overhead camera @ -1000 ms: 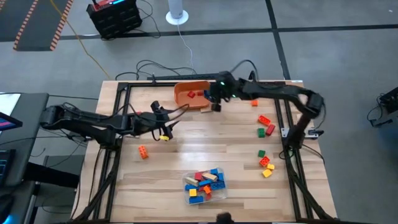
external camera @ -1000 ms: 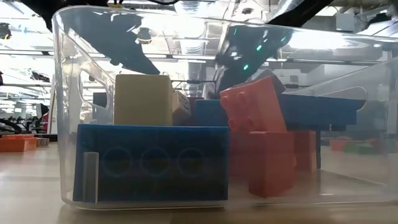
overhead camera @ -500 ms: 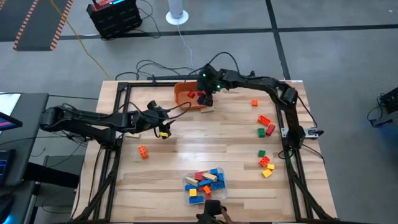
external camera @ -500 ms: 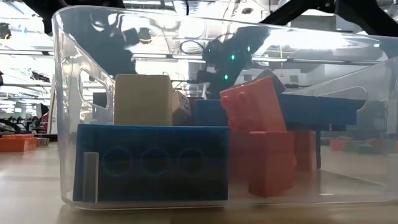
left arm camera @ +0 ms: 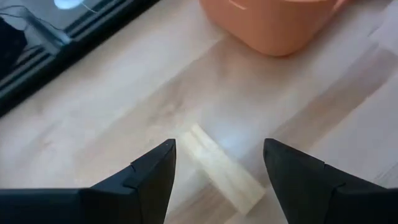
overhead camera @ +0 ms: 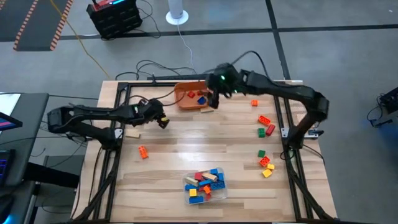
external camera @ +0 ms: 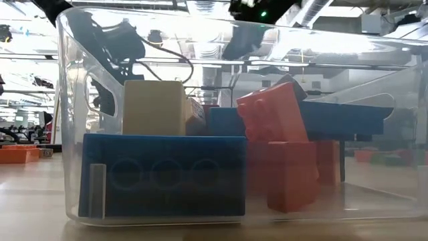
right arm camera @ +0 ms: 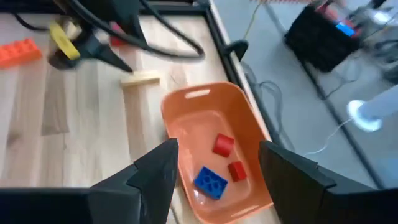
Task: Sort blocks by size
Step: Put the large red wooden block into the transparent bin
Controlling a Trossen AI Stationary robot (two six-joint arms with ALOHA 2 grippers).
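The right gripper [overhead camera: 214, 99] is hanging open and empty over the orange bowl [overhead camera: 186, 99], where two red blocks [right arm camera: 222, 145] and a blue block [right arm camera: 209, 181] are lying. The left gripper [left arm camera: 217, 163] is hovering open above a tan block [left arm camera: 222, 171] on the desk [overhead camera: 186, 149]. More blocks are filling the clear tub [overhead camera: 204, 184].

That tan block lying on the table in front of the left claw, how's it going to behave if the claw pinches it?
The tan block is a long flat-sided bar lying flat on the wooden table, so it probably won't roll or tip. It looks rigid, likely light wood. The open left claw straddles it at an angle, so it may swivel as the claw closes.
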